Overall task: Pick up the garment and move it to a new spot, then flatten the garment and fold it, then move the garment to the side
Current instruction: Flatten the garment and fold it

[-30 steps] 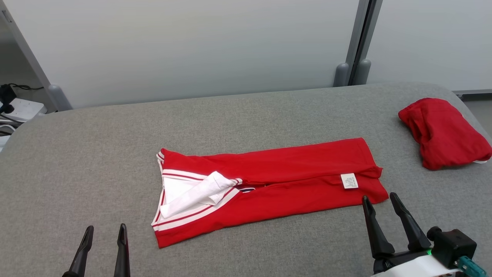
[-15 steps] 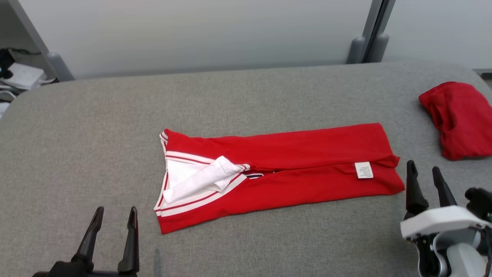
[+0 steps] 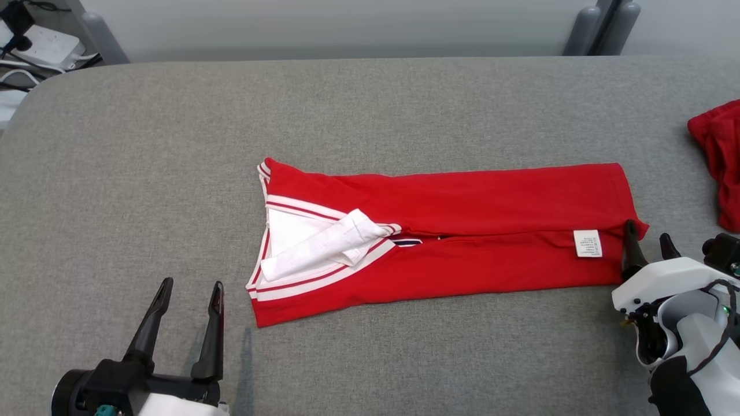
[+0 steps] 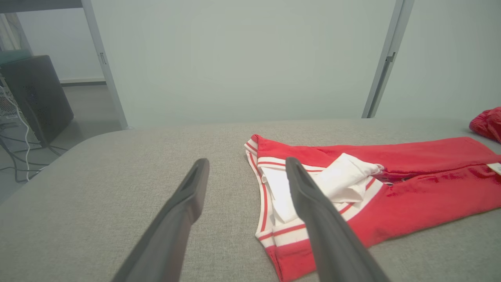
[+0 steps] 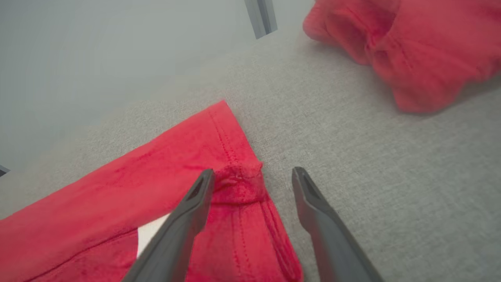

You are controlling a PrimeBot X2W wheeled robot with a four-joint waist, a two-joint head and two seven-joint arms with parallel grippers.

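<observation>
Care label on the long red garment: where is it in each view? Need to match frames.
Head view: care label on the garment's right end, right of centre.
Left wrist view: label cut off by the right edge.
Right wrist view: label, a white sliver at lower left.
Shared landmark: the crumpled red bundle, lying beyond the garment's label end.

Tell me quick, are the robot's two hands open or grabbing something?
Left gripper: open, empty, beside the red shirt.
Right gripper: open, empty, at the shirt's hem corner.
</observation>
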